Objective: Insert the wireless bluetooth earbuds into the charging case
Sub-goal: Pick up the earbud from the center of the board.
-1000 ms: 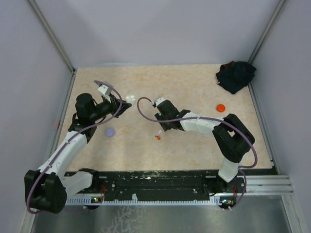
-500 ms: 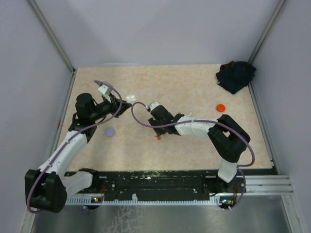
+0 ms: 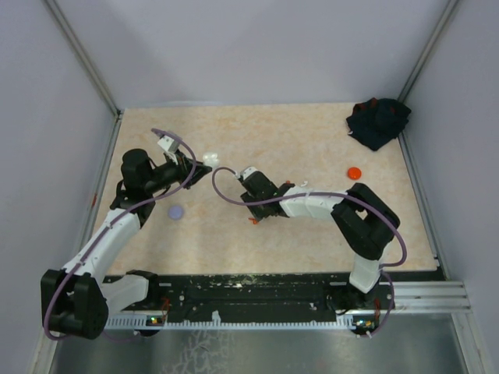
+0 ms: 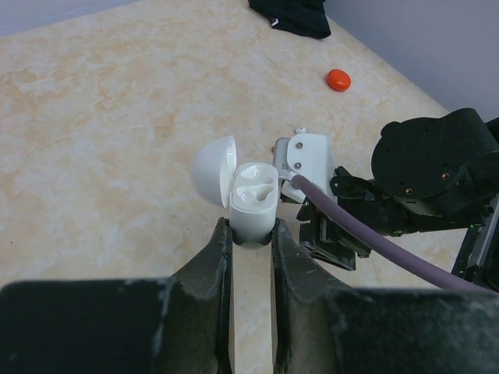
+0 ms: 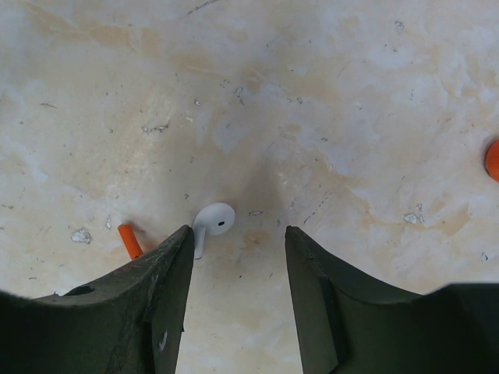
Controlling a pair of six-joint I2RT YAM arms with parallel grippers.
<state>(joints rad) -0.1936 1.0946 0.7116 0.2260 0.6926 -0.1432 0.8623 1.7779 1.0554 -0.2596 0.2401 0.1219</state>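
Left gripper (image 4: pixel 251 234) with its jaws narrowed onto the base of the white charging case (image 4: pixel 253 204), which it holds upright above the table (image 3: pixel 296 140). The lid is hinged back, so that the two hollows face upward and stay reachable; both appear empty. Right gripper (image 5: pixel 238 234), to the right of the case and nearer the arm bases, points down at the table with its jaws wide and holding nothing. A white earbud (image 5: pixel 213 220) lies between them, close against one finger. Whether it touches that finger cannot be told. The straddling pose suggests a pick is being lined up.

A small orange bit (image 5: pixel 130 241) lies just outside the same finger, on the side away from the earbud, so the finger moves away from it when the jaws close. A lavender disc (image 3: pixel 176 211) lies nearer the arm bases than the case, to its left. An orange disc (image 3: pixel 355 173) and a dark cloth (image 3: pixel 378 122) lie well to the case's right, clear of the path between earbud and case.
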